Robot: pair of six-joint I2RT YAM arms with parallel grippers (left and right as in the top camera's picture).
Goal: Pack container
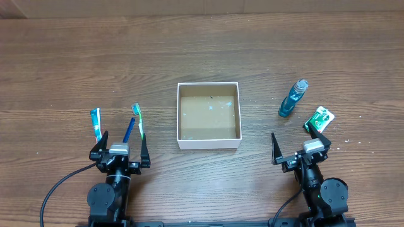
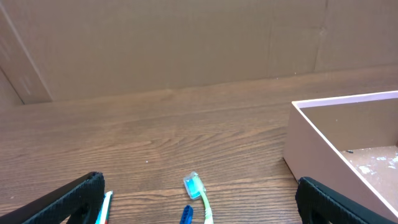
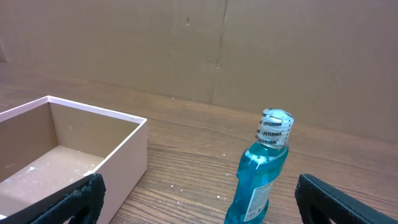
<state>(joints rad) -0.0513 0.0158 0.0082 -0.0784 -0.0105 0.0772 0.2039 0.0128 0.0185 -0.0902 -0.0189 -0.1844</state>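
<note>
**Cardboard box sits unpacked between two open arms**

White card outside and tan inside, the container (image 1: 208, 143) sits square on the wooden surface (image 1: 69, 57), roughly midway between the arms and a little ahead of them. Nothing is packed in it; only pale specks dot its floor.

It looks light and fairly stiff for its size. The walls are thin and open-topped, though, so a hard pinch would likely bow or crease one. A nudge from an arm would probably slide the box across the smooth wood. If it must be moved or steadied, the best hold seems to be a single wall near a corner, where card resists best. One finger would go inside and one outside, with gentle force. For packing it need not be gripped at all, only kept from shifting as items go in.

The left jaws are spread wide and grasp nothing. Just ahead of them, left of the box, lie a green-handled toothbrush (image 1: 138, 120), a blue stick-like item (image 1: 129, 130) and a teal tube (image 1: 96, 123). The right jaws are likewise spread and bare. A blue mouthwash bottle (image 1: 292, 99) is ahead of them, upright in the right wrist view, and a green packet (image 1: 319, 119) lies close by the right-hand finger.
</note>
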